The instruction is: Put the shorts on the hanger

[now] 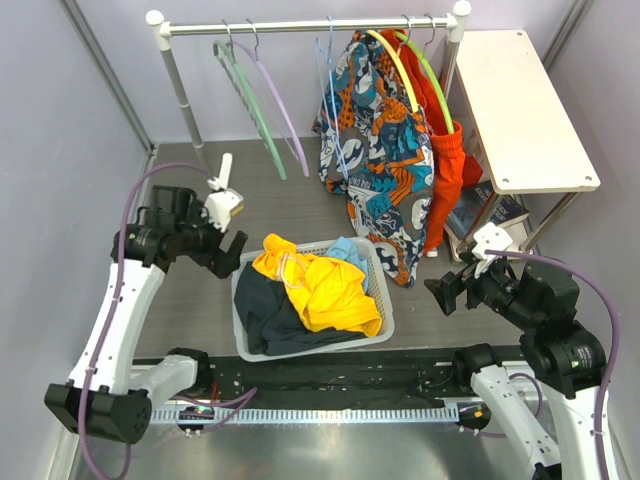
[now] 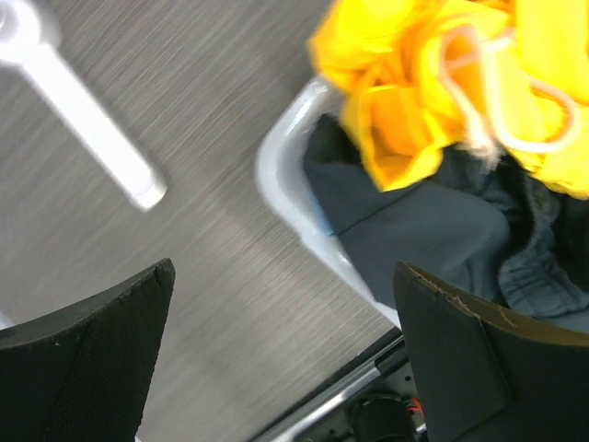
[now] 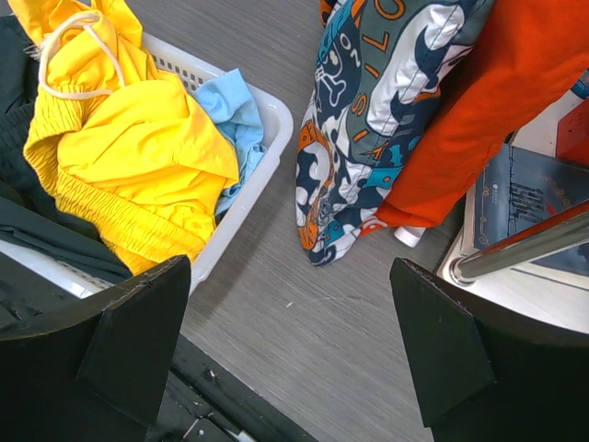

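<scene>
pickup not yet begun: jaws on both arms stand wide open and empty, flanking the basket [image 3: 273,112] at the tabletop's near edge. shorts [image 1: 318,288] lie crumpled on top of its heap, bright yellow, white drawstring looped. next comes a waistband pinch; hanger [image 1: 327,95] hangs on the far rail [image 1: 300,27].

A white basket [image 1: 384,295] holds dark clothing [image 1: 265,310]; patterned shorts [image 1: 385,160] hang beside an orange garment [image 1: 447,175].

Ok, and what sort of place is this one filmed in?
Probably a lab mock-up of a laundry corner rather than a real home: a clothes rail with hangers, a basket of laundry with yellow shorts on top, and plain panel walls closing it in.
</scene>
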`<state>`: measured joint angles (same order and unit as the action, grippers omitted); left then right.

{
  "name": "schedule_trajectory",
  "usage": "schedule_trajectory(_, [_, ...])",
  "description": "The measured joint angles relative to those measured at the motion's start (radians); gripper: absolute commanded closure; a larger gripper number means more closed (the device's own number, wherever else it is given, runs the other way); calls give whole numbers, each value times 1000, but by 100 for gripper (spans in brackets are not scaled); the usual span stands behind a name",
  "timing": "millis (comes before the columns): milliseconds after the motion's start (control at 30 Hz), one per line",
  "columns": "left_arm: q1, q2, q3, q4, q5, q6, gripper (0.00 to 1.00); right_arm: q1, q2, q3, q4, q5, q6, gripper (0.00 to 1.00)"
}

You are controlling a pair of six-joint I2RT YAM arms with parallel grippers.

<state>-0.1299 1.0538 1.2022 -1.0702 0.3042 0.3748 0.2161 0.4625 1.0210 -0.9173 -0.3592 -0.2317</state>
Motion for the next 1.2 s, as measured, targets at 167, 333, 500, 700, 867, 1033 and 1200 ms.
schedule_trajectory(167, [-230, 17, -3, 39, 10, 84, 0, -5, 0, 0, 0, 0, 0, 5])
schedule_trajectory(333, [-430, 34, -21, 82, 22, 160, 0, -12, 0, 0, 0, 0, 0, 5])
schedule_trajectory(500, [-602, 126, -21, 107, 20, 238, 5, -18, 4, 0, 0, -1, 2, 5])
schedule_trajectory(700, [-815, 265, -63, 143, -29, 346, 17, -24, 11, 0, 0, -1, 3, 5])
schedule_trajectory(867, [-880, 385, -79, 154, -108, 391, 66, -29, 11, 0, -6, -1, 3, 5])
schedule_trajectory(1033, [-887, 394, -63, 172, -153, 359, 100, -31, 11, 2, -18, -2, 3, 5])
schedule_trajectory(1200, [-891, 323, 19, 171, -200, 286, 100, -31, 11, 3, -27, -8, 7, 5])
